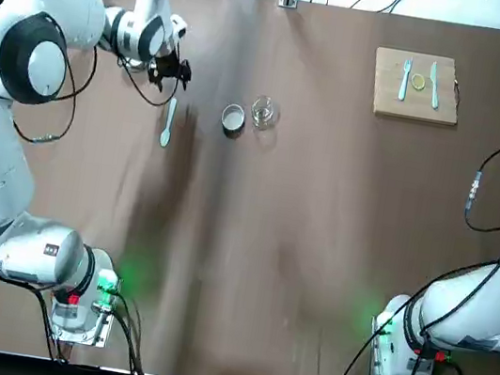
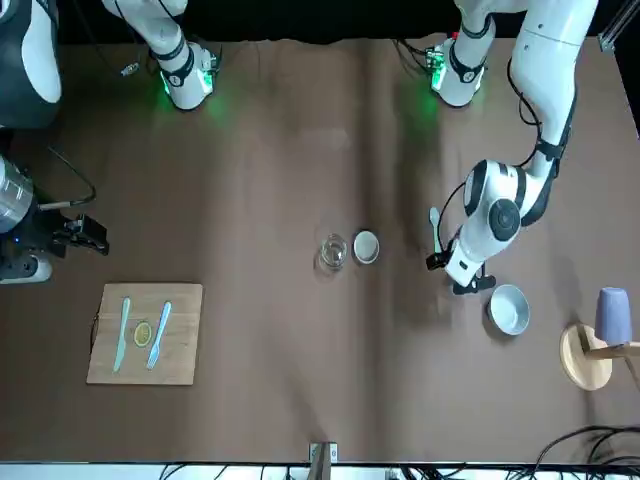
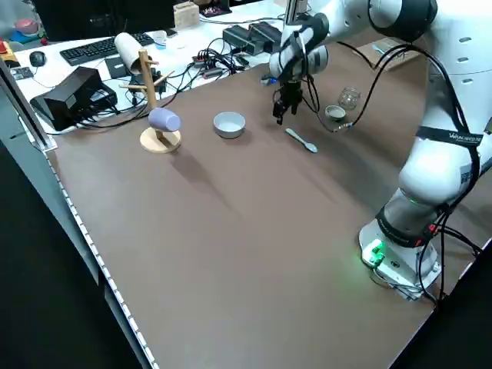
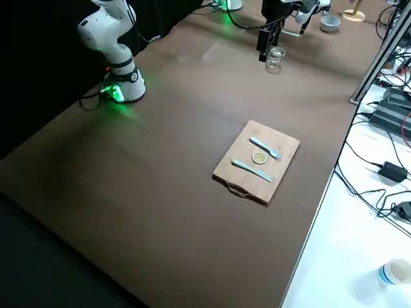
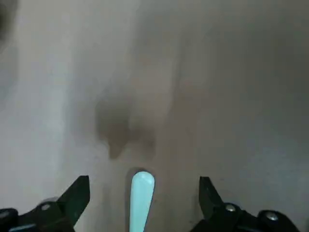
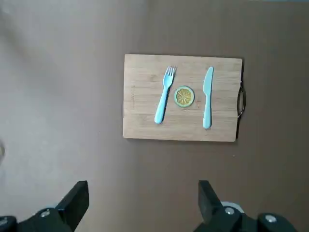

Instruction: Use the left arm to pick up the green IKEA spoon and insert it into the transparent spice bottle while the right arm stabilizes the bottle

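Left claw [image 5: 145,205] wide, over handle end of spoon [image 1: 167,125]; spoon flat on surface [image 1: 246,273]. Jar [image 1: 263,112] upright, two o'clock from spoon. Right claw [image 6: 144,208] wide, away. Risks: off-centre closing twists slim handle; unbraced jar tips.

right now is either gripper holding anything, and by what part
Nothing is held. The left gripper is open above the table by the spoon's handle end, and the right gripper is open, up beside the board.
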